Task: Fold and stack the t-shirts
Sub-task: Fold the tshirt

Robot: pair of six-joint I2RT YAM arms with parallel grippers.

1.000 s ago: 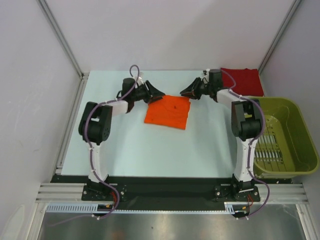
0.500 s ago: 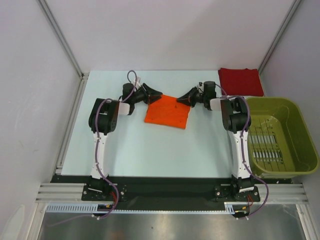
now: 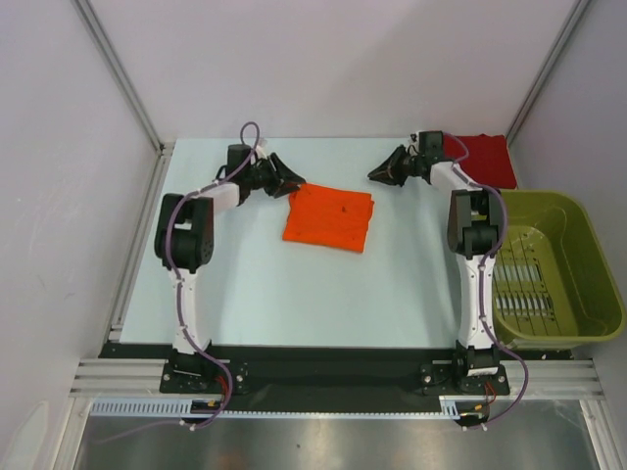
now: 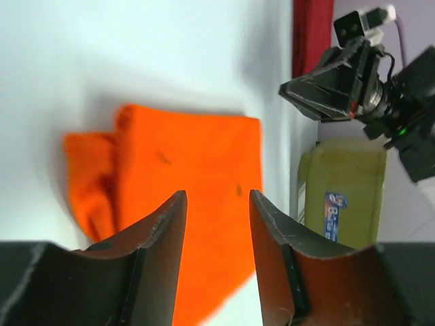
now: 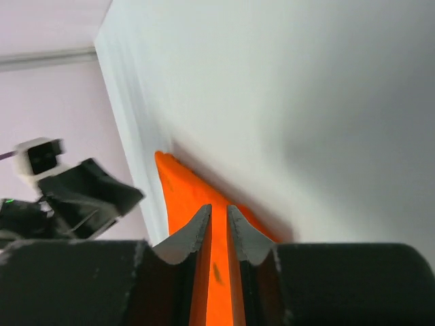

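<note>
Well to the left of the olive-green basket [image 3: 578,217], on the table [image 3: 255,284], the orange t-shirt [image 3: 329,217] lies folded into a compact rectangle, flat and touched by nothing. Half a second ago both grippers sat at its two far corners; now they have drawn off, and the cloth has kept its shape. That points to the orange fold being finished and released.

The left gripper [image 3: 291,180] hovers farther from the basket than the shirt does, just off the shirt's far left corner. Its fingers stand clearly apart and empty, with the orange cloth showing between them in the left wrist view. The right gripper [image 3: 380,174] has backed toward the basket side and hangs above bare table. Its fingers are narrowly apart, a thin slit between them, gripping nothing.

Just behind the basket's far rim lies the dark red t-shirt [image 3: 487,159], also folded, its near left edge partly hidden by the right arm. Judging from this, stacking remains: one folded shirt has yet to go onto the other.
</note>
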